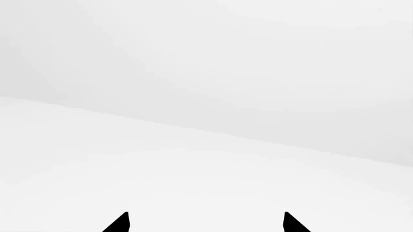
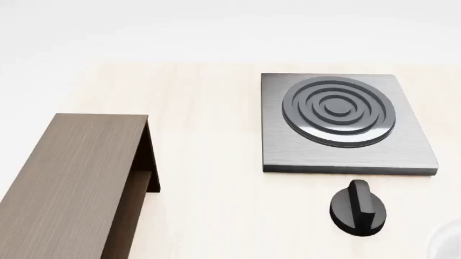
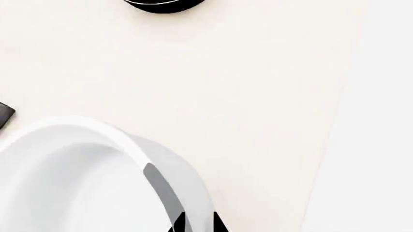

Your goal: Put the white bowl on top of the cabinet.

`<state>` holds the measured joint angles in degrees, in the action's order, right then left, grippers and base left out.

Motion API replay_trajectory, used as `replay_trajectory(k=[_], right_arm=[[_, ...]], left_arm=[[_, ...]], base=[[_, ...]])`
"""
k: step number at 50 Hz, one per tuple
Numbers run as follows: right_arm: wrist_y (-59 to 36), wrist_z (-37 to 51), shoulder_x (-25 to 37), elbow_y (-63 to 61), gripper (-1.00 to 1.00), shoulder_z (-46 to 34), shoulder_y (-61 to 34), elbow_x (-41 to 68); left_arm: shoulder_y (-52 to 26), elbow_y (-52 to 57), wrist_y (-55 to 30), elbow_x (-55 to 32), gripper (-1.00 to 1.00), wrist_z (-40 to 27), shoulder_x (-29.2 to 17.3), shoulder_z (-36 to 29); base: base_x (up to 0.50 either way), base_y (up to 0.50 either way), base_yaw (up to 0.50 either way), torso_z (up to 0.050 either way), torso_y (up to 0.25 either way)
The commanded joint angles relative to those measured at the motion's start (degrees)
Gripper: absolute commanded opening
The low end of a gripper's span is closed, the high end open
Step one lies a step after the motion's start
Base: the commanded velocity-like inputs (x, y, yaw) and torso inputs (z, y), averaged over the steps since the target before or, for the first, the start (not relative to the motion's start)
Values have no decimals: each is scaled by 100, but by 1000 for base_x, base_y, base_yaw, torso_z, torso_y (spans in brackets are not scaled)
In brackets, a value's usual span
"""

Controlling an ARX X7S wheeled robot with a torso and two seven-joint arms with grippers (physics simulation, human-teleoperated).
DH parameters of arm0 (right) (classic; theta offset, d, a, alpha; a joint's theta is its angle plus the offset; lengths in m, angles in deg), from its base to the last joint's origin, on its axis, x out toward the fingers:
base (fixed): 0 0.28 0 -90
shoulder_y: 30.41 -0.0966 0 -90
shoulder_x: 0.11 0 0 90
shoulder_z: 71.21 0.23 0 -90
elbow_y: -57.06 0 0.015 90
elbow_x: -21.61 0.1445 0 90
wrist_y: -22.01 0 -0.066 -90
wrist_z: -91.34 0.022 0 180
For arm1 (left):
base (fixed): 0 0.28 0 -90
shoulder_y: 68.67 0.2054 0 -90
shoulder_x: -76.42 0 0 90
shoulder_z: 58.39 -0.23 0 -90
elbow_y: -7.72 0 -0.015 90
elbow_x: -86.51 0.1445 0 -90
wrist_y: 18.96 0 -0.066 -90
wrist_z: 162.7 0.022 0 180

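Fingers (image 3: 216,223) of the right gripper (image 3: 197,224) pinch the thick rim of the white bowl (image 3: 71,179), which sits on the pale tabletop (image 3: 226,82); the left gripper (image 1: 206,223) hangs spread apart over blank white. Farther out, the cabinet (image 2: 72,178) stands bare-topped, left of a black knob (image 2: 358,208) and the grey stove plate (image 2: 346,123).

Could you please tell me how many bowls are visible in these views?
1. The white bowl fills the lower part of the right wrist view, resting on the pale table; the head view catches only a faint sliver of it at its lower right corner. Others could lie outside the views.
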<state>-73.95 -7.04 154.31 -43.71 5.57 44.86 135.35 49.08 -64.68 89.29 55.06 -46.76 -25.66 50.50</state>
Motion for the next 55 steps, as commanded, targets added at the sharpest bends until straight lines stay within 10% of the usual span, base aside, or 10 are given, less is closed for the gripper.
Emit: replay_trajectory(k=[1,13,55], right_arm=[[86,176,277,-595,-100,315,-193,-47],[203,397,592,-1195,-100,608,-218,42],[-2727,323,-741,-412,-100,-1671,-4782,-275]], left_arm=[[-1,-11,10,-22,100,12,-6,-4],[-12,-3,-8,-20,100,1,-14,-24],[-24,-42,31,-83,100,37,-27,-41]], base=[[0,0,0,0,0],[0,0,0,0,1],[0,0,0,0,1]])
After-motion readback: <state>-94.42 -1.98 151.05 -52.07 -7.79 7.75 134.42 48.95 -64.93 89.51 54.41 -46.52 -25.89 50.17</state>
